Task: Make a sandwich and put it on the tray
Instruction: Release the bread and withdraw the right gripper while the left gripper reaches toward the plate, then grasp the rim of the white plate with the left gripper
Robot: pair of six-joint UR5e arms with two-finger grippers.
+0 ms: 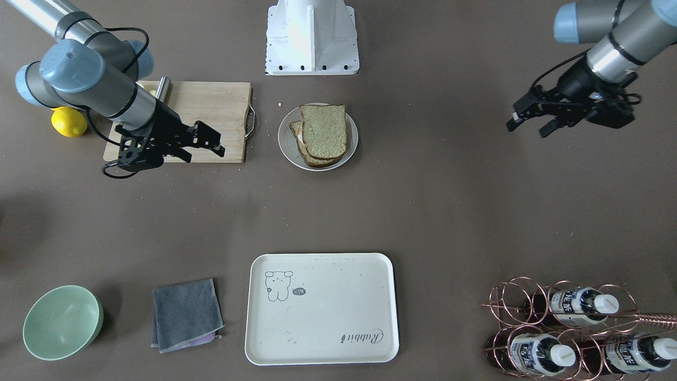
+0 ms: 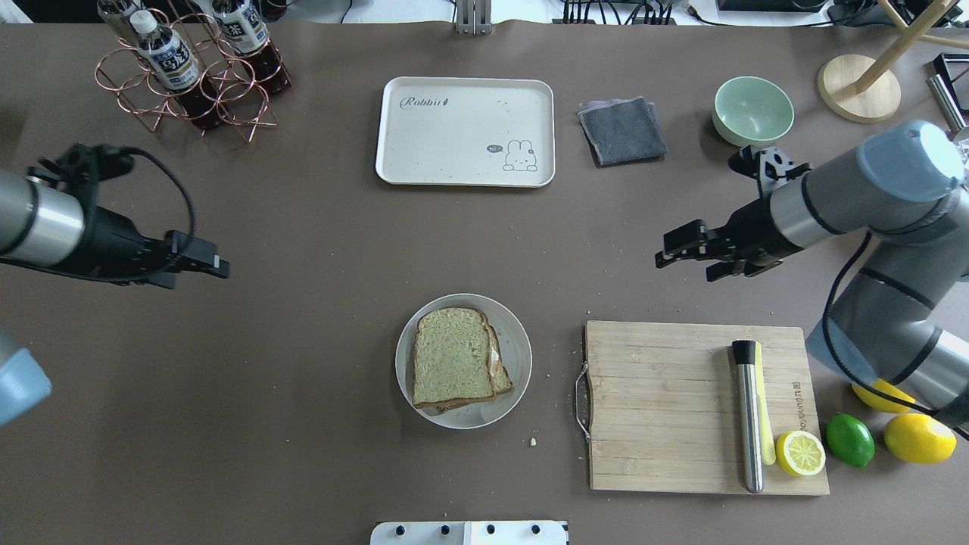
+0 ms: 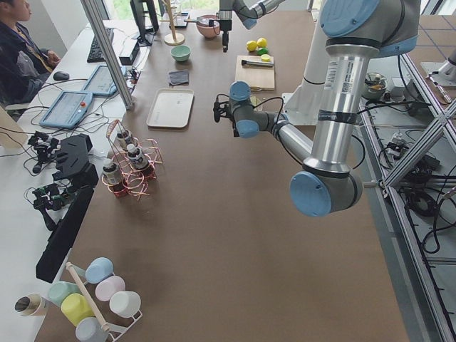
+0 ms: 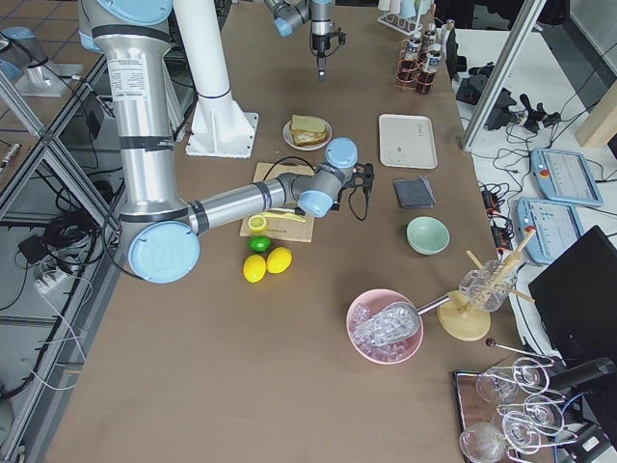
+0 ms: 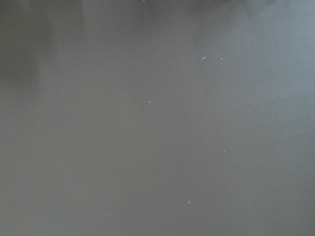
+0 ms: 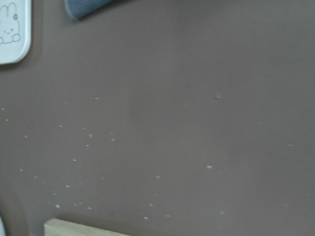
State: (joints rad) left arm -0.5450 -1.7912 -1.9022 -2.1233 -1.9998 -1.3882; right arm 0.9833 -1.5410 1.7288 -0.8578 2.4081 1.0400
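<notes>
The sandwich (image 2: 454,357), two greenish-tan bread slices with a bit of white egg showing at the edge, lies on a round white plate (image 2: 521,356) near the robot's base; it also shows in the front view (image 1: 323,132). The cream tray (image 2: 465,130) lies empty at the far side of the table, and in the front view (image 1: 321,309). My left gripper (image 1: 526,130) is open and empty, hanging over bare table far to the left of the plate (image 2: 219,266). My right gripper (image 2: 686,269) is open and empty, above the table beyond the cutting board (image 1: 204,155).
A wooden cutting board (image 2: 666,409) holds a steel tool (image 2: 748,416) and a lemon half (image 2: 800,453); a lime (image 2: 849,439) and lemons lie beside it. A green bowl (image 2: 753,110), a grey cloth (image 2: 622,130) and a copper bottle rack (image 2: 189,68) stand along the far edge.
</notes>
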